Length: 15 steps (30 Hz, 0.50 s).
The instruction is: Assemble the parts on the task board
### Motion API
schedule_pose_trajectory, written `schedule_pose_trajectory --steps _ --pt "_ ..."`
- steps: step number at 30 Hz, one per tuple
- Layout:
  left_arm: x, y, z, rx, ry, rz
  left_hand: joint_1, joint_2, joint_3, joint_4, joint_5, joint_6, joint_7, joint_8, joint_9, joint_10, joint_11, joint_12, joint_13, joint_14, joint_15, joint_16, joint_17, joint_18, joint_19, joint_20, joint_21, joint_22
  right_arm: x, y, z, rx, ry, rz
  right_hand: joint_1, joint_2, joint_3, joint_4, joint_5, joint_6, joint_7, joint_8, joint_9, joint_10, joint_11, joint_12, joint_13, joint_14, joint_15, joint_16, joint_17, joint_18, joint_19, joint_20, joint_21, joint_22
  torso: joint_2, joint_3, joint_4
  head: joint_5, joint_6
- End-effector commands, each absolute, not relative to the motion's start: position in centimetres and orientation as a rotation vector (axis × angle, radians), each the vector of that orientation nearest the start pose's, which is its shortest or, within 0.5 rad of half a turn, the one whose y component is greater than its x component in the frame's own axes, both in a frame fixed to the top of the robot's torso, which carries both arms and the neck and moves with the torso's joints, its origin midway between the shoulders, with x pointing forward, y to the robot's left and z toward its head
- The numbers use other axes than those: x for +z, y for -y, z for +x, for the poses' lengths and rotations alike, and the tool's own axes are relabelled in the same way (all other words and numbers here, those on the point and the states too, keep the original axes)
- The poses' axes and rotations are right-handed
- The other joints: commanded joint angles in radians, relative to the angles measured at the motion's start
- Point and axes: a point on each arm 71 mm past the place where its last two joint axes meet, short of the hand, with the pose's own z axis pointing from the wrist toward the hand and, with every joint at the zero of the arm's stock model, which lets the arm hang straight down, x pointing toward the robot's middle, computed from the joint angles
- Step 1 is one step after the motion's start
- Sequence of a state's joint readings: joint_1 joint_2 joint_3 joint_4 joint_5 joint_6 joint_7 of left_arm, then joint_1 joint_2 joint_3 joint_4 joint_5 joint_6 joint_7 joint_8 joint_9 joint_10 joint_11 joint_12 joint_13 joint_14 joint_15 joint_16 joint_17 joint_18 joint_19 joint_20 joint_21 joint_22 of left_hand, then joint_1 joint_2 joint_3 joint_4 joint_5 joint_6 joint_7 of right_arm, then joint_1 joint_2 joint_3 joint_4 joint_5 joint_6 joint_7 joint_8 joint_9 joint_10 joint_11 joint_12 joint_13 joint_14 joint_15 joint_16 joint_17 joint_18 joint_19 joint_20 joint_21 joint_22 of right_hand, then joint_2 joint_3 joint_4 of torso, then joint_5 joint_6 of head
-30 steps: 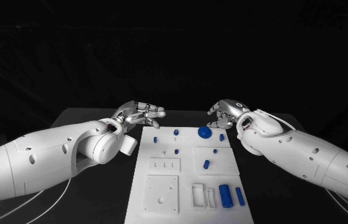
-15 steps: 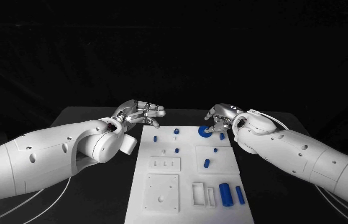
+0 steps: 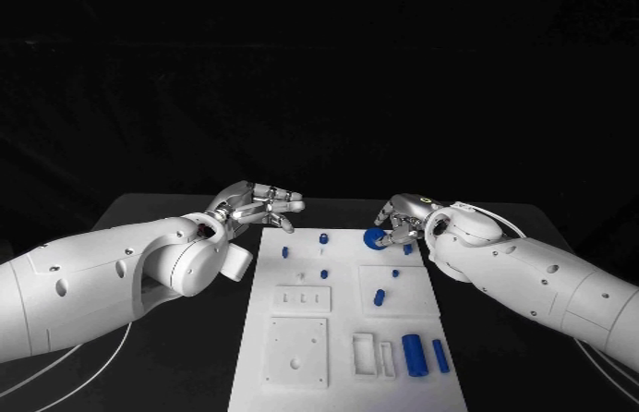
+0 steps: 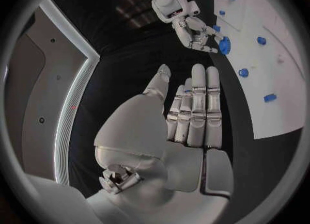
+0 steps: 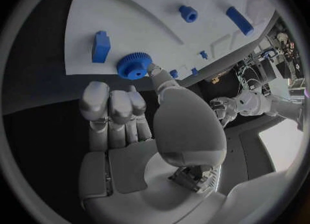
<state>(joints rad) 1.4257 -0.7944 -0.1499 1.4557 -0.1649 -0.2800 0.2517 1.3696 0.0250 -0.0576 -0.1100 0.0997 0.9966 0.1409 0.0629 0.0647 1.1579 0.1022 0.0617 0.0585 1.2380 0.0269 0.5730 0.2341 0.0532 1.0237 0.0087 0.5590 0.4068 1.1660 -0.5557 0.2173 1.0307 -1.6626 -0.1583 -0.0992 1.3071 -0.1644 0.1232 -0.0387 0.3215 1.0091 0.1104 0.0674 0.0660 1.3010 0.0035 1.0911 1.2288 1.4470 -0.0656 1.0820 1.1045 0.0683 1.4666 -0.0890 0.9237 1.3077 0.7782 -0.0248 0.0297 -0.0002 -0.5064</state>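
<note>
A white rectangular board (image 3: 349, 324) lay flat on a black table (image 3: 160, 218), running from the near edge toward the far side. Its surface looked smooth and matte, with raised square plates and shallow slots cut into it.

Near the front right corner, a thick blue cylinder (image 3: 413, 357) and a thinner blue bar (image 3: 440, 358) lay side by side on the board's flat surface, next to two white slot frames (image 3: 373, 357). On a raised white plate (image 3: 397, 292) midway up sat a short blue peg (image 3: 379, 297), tilted. Smaller blue pegs stood farther back, among them one near the far edge (image 3: 322, 241) and one at the left (image 3: 285, 254).

At the far right corner sat a round blue gear (image 3: 377, 240) with fine teeth round its rim. The right hand (image 3: 403, 220) reached down to it, its fingertips (image 5: 155, 70) touching the gear's edge; in the right wrist view the thumb met the rim while the other fingers were curled in just beside it. I could not tell whether the gear was gripped or only touched.

The left hand (image 3: 259, 207) hovered beside the board's far left corner, holding nothing, its silver fingers (image 4: 197, 105) stretched out straight and close together.
</note>
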Motion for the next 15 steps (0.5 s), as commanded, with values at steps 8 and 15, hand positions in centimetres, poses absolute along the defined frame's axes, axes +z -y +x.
schedule_pose_trajectory --steps 8,15 --pt "-11.32 -19.78 52.23 -1.445 -1.541 -0.801 0.004 -0.008 0.003 -0.001 0.004 -0.002 0.006 0.0 0.001 -0.005 0.001 -0.002 0.001 -0.004 0.0 0.004 -0.001 0.016 -0.002 0.001 0.003 0.001 -16.63 20.31 58.47 0.41 -1.667 -0.139 -0.01 0.011 0.011 -0.016 0.021 0.012 0.001 -0.005 -0.001 0.004 0.0 0.006 0.003 0.007 0.003 0.007 0.005 0.005 0.004 0.008 0.012 0.12 0.001 0.0017 0.0019 -0.001 -0.002" --pt "-11.32 -19.78 52.21 -1.445 -1.542 -0.801 0.004 -0.008 0.003 -0.001 0.004 -0.002 0.006 0.0 0.001 -0.005 0.001 -0.002 0.001 -0.004 0.0 0.004 -0.001 0.016 -0.002 0.001 0.003 0.001 -16.91 20.22 58.51 0.407 -1.673 -0.141 -0.011 0.015 0.014 -0.017 0.023 0.014 0.001 -0.005 0.0 0.004 0.0 0.005 0.003 0.008 0.002 0.007 0.006 0.005 0.004 0.008 0.013 0.12 0.001 0.0011 0.0005 0.001 -0.004"
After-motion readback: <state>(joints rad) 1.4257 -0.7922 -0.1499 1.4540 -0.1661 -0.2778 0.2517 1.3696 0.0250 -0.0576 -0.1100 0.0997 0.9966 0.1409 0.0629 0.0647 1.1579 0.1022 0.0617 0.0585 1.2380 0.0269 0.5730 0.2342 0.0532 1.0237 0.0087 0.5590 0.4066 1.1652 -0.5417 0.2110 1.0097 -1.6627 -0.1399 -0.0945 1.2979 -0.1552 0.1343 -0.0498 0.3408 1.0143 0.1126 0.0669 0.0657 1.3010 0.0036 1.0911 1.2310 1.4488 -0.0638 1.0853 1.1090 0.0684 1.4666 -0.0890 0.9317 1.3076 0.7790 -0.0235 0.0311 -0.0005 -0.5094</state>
